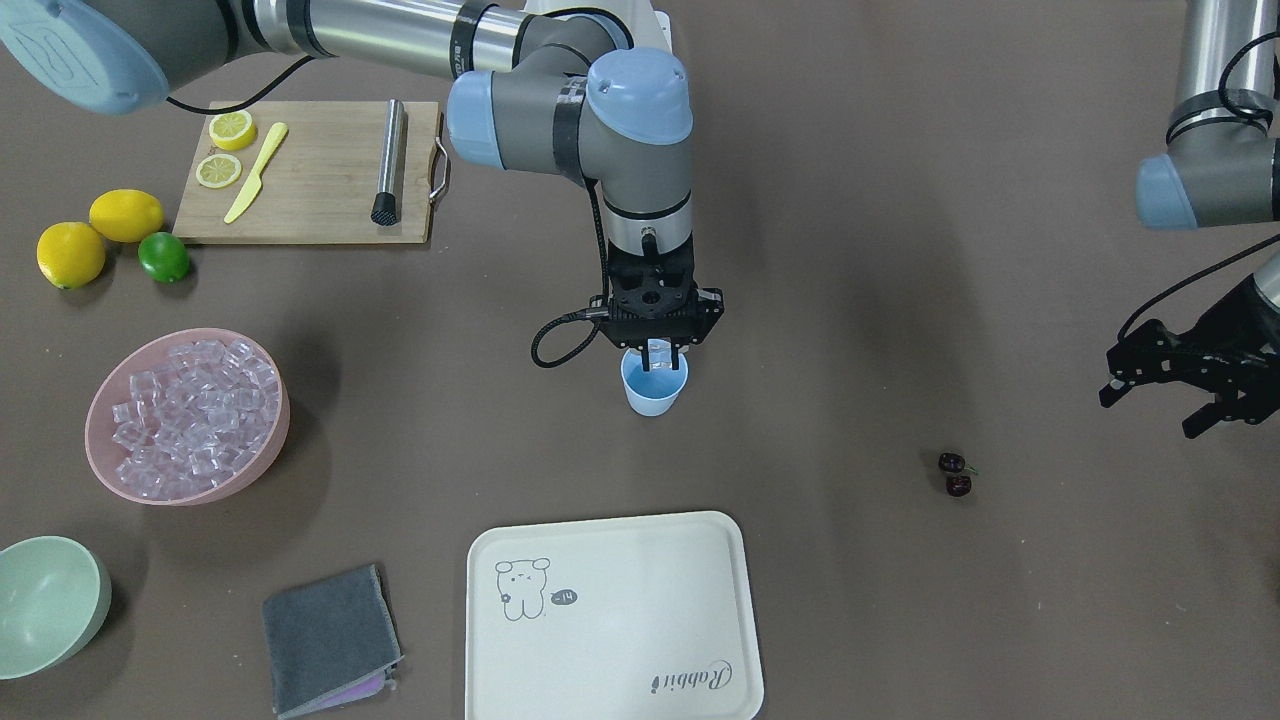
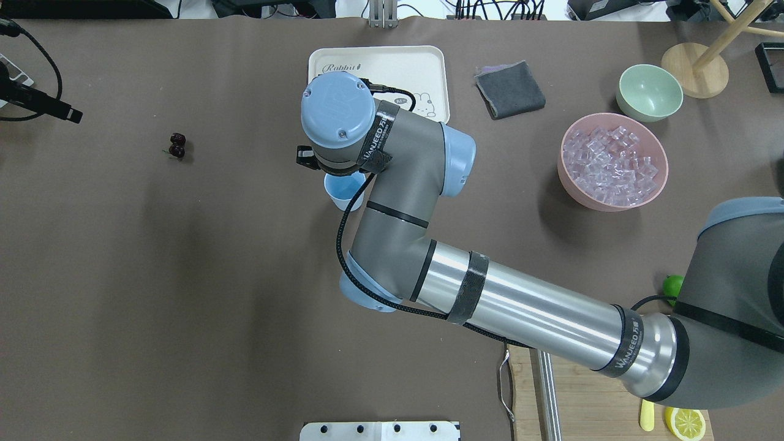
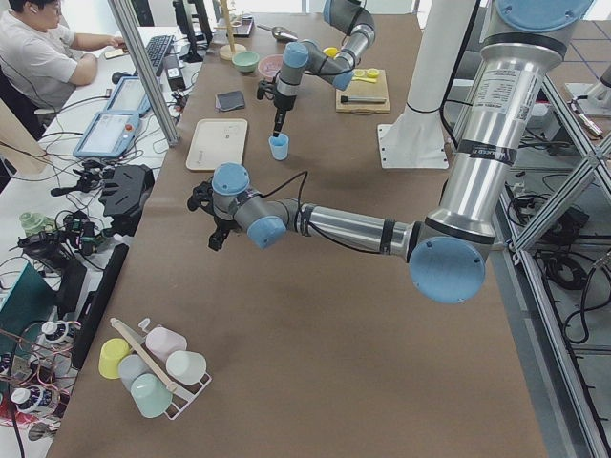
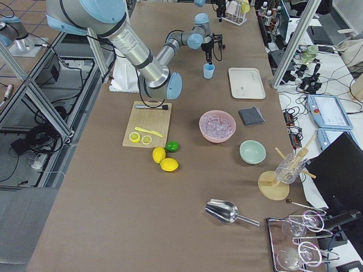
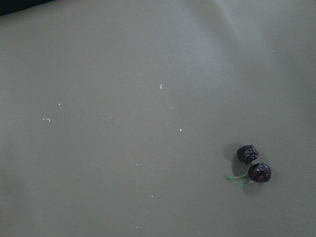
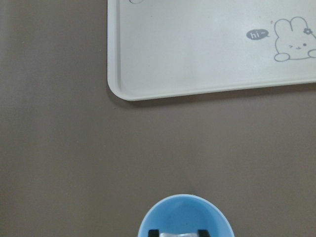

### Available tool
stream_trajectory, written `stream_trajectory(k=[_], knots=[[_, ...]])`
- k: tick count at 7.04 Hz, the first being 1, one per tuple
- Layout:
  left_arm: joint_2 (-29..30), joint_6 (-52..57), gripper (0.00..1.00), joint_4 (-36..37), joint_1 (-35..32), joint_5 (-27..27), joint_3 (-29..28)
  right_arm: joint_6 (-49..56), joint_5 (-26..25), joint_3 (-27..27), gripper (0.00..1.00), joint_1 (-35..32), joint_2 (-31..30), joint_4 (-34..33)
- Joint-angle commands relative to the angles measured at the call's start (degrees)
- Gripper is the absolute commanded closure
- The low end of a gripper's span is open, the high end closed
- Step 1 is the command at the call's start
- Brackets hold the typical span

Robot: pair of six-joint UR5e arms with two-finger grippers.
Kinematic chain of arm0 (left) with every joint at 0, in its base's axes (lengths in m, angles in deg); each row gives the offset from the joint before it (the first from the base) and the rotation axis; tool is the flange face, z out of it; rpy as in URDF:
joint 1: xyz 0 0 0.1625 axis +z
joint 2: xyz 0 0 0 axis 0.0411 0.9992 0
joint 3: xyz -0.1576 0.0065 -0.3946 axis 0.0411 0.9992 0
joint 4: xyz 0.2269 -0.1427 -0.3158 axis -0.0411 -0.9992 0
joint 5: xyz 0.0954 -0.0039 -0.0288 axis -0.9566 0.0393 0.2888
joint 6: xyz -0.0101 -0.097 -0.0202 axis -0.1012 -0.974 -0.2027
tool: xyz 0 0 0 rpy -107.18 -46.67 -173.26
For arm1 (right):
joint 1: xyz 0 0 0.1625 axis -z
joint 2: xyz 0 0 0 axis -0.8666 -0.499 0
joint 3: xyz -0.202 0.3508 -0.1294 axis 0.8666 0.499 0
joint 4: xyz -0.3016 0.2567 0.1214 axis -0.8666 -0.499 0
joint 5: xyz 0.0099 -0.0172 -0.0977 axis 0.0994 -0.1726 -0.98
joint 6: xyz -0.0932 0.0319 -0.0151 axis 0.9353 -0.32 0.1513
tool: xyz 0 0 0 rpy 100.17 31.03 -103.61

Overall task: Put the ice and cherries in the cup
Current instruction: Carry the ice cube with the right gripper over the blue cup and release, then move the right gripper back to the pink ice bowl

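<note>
Across the whole front-facing frame, looking at a brown table [image 1: 900,200]. Reaching in from the upper left and bending down to dead centre, got the right arm [image 1: 620,130]. Lower centre, got a white tray [image 1: 620,640] with a rabbit doodle, lying flat. Over on the left, spotted a pink bowl [image 1: 278,430] heaped with ice [image 1: 190,415], well apart from everything in the middle. Far right edge, got the left gripper [image 1: 1150,415] hanging above the table, fingers spread open, gripping nothing. Dead centre, got the right gripper [image 1: 657,358] pointing straight down, tips right at the mouth of the light-blue cup [image 1: 655,398], standing upright on the table just above the tray. Lower right, spotted the cherries [image 1: 955,474] lying on bare table, below the left gripper in the frame, not touching it, and well apart from the cup. Smallest of all: one ice cube [image 1: 657,352] pinched between the right fingers, also showing at the bottom edge of the right wrist view as a glassy bit between two black fingertips [image 6: 154,232] inside the cup's rim. Can't tell about anything already down in the cup.
</note>
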Motion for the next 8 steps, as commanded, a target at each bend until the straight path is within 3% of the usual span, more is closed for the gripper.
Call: stream_trajectory(k=[1,3,5,7,8], knots=[[0.0,0.0,0.03,0.0,0.1,0.0,0.0,-1.0,-0.8,0.2,0.01,0.1,-0.1,0.2],[-0.1,0.0,0.03,0.0,0.1,0.0,0.1,-1.3,-1.2,-0.5,0.01,-0.4,0.1,0.2],[0.0,0.0,0.03,-0.1,0.1,0.0,0.0,0.1,9.1,-9.8,0.01,-6.3,-4.5,-4.5],[-0.3,-0.1,0.03,-1.1,0.2,0.0,-0.1,13.6,12.8,-26.7,0.01,-10.7,-20.9,-8.3],[-0.8,-0.2,0.03,-2.0,0.2,0.0,0.0,20.1,14.4,-29.2,0.01,-12.9,-27.6,-7.8]])
